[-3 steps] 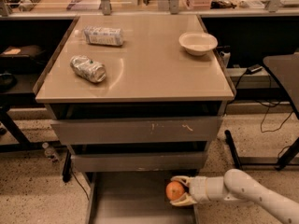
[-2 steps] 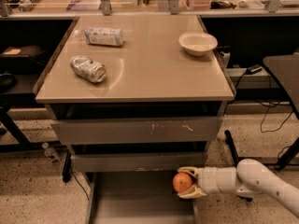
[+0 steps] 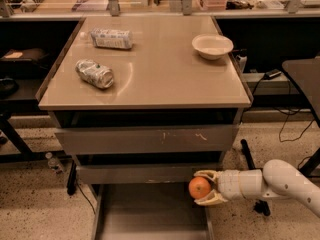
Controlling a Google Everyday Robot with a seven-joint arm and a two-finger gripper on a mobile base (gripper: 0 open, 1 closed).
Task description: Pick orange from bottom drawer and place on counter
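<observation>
A speckled floor (image 3: 35,204) and a dark shelf-lined background are seen around a grey drawer cabinet, which is topped by the glossy beige counter (image 3: 160,79). On the counter's left part a crushed silver can (image 3: 94,73) is laid on its side, and a clear plastic bottle (image 3: 111,38) is set farther back, apart from the can. At the far right of the counter a white bowl (image 3: 212,46) is placed near the edge. Below the counter, the two upper drawers (image 3: 145,139) are shown with scuffed fronts. The bottom drawer (image 3: 150,214) is pulled out toward the near side, and its flat grey floor is exposed. To the right, the orange (image 3: 199,187) is held off the drawer floor, above the drawer's right rail and just in front of the middle drawer's front. It is clasped by the gripper (image 3: 201,188) — one tan finger is pressed above the fruit and one below. The white arm (image 3: 280,181) is extended in from the right edge, low beside the cabinet.
</observation>
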